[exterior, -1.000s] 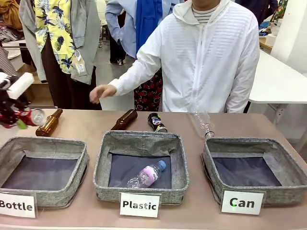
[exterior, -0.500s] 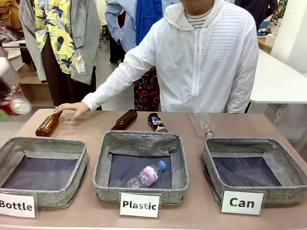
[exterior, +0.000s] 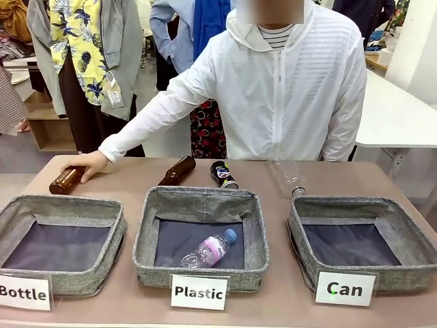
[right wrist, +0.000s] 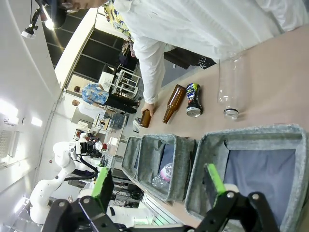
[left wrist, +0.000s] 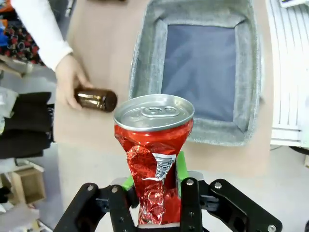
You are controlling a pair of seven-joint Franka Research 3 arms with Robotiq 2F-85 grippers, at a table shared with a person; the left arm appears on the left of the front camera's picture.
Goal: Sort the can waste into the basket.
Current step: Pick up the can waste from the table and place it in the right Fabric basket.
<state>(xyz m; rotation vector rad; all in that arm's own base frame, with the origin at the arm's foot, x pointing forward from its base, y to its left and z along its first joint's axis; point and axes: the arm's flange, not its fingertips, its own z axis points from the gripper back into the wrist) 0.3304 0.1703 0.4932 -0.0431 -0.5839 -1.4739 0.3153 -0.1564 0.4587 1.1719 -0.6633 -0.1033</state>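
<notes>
1. Can waste comes in two pieces here: a crushed red can point(left wrist: 153, 145) and a black can point(exterior: 222, 174).
2. The red can stands upright in the left wrist view. Its crumpled lower half is clenched between the left fingers point(left wrist: 180, 168), with a green pad pressed to either side (the round silver top, tab in place, faces the camera).
3. Held up off the tabletop point(exterior: 130, 181), the red can is seen against one corner of the Bottle basket point(exterior: 61, 203), which lies below and beyond it.
4. The black can lies on its side at the far part of the tabletop, just behind the far rim of the Plastic basket point(exterior: 205, 197). It sits between a brown bottle point(exterior: 177, 170) and a clear bottle point(exterior: 289, 178), apart from both.
5. The Can basket point(exterior: 355, 203) sits at the robot's right end of the row, its white label on the front (the Plastic basket lies between it and the Bottle basket).
6. The right fingers point(right wrist: 212, 180) are released and spread wide, gripping nothing. In the right wrist view the Can basket's grey rim and dark lining lie just beyond them.
7. A person point(exterior: 293, 102) in a white jacket stands at the far side, and the person's hand point(exterior: 87, 164) rests on a second brown bottle point(exterior: 65, 180) lying near the Bottle basket's far rim.
8. In the Plastic basket a pink-labelled bottle point(exterior: 208, 250) with a blue cap lies on its side on the dark lining.
</notes>
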